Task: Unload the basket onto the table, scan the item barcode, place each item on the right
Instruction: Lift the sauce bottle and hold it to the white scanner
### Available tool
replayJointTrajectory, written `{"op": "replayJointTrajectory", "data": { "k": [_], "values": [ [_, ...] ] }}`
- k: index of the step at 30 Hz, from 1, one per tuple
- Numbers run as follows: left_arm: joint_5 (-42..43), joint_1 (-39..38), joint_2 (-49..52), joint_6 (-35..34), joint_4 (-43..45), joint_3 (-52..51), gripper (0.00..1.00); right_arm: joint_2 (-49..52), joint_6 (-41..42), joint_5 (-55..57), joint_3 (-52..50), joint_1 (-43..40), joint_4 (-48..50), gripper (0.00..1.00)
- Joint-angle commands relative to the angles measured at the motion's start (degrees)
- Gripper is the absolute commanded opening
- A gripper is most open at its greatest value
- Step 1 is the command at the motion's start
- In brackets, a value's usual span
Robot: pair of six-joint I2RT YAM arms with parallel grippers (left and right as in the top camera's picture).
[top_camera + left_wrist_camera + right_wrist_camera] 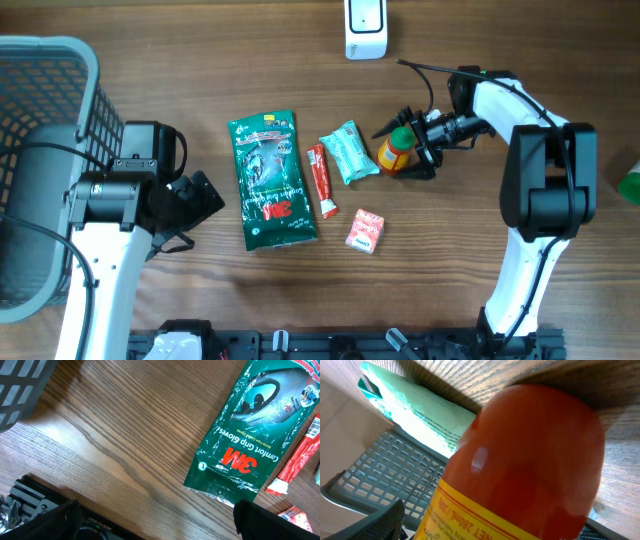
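Observation:
An orange sauce bottle (396,152) with a green cap stands on the wooden table, right of centre. My right gripper (403,150) straddles it, one finger on each side. In the right wrist view the bottle (520,460) fills the frame; a gap shows between it and the one visible finger (380,522), so the jaws stand open around it. My left gripper (195,215) hangs open over bare wood (160,527), left of a green 3M gloves pack (270,180) (250,425). A white scanner (366,28) stands at the back edge.
A red stick packet (322,180), a teal pouch (350,152) and a small red-and-white packet (365,231) lie between the pack and the bottle. A grey basket (40,80) stands at the far left. Something green (632,185) shows at the right edge.

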Motion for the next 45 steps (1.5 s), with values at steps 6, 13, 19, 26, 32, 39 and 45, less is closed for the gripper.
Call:
{"op": "replayJointTrajectory", "data": {
  "k": [6, 13, 19, 26, 32, 39, 45],
  "values": [
    [0.3, 0.4, 0.0, 0.9, 0.0, -0.2, 1.0, 1.5, 0.5, 6.2, -3.5, -0.1, 3.8, 0.5],
    [0.3, 0.4, 0.0, 0.9, 0.0, -0.2, 1.0, 0.9, -16.0, -3.9, -0.7, -0.3, -12.1, 0.41],
    [0.3, 0.4, 0.0, 0.9, 0.0, -0.2, 1.0, 0.9, -30.2, -20.3, -0.8, -0.2, -28.6, 0.41],
    [0.3, 0.4, 0.0, 0.9, 0.0, -0.2, 1.0, 0.0, -29.8, -33.4, -0.9, 1.4, -28.5, 0.43],
    [0.3, 0.4, 0.0, 0.9, 0.0, -0.2, 1.0, -3.0, -23.1, -37.2, -0.9, 5.3, -28.5, 0.44],
    [0.3, 0.4, 0.0, 0.9, 0.0, -0.2, 1.0, -3.6, -32.4, -36.7, -0.9, 5.5, -24.7, 0.36],
    [0.3, 0.4, 0.0, 0.9, 0.0, -0.2, 1.0, -4.4, -26.2, -19.0, 1.2, 2.3, -6.4, 0.3]
  ]
}}
